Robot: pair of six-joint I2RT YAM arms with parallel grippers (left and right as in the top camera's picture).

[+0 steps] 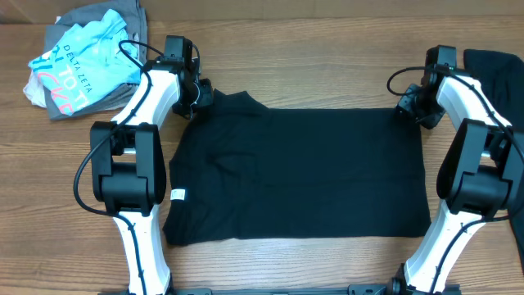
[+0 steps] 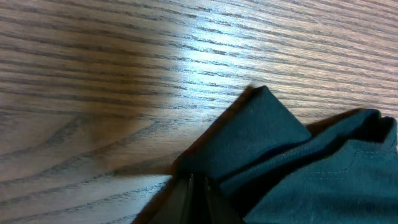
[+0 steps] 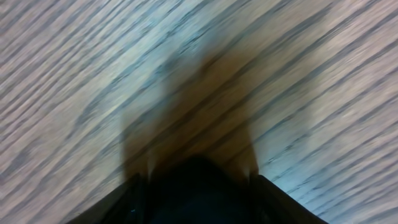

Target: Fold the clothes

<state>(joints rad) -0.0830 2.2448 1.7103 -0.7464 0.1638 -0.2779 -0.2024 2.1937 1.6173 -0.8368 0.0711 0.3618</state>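
Between both arms on the bench [image 1: 327, 57], spread flat: black T-shirt [image 1: 303, 172], long axis left to right. Far left corner clamped in left hand [image 1: 195, 97], closed tight on the fabric. At far right corner, right hand [image 1: 412, 105], dark cloth blurred in its gap; fingers still apart, closing.

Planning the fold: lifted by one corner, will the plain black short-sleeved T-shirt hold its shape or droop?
Probably droop: the plain black short-sleeved T-shirt bunches into soft folds at the corner the left gripper pinches. Likely light, since it lies thin and flat on the wooden table. Pushed, it would probably wrinkle.
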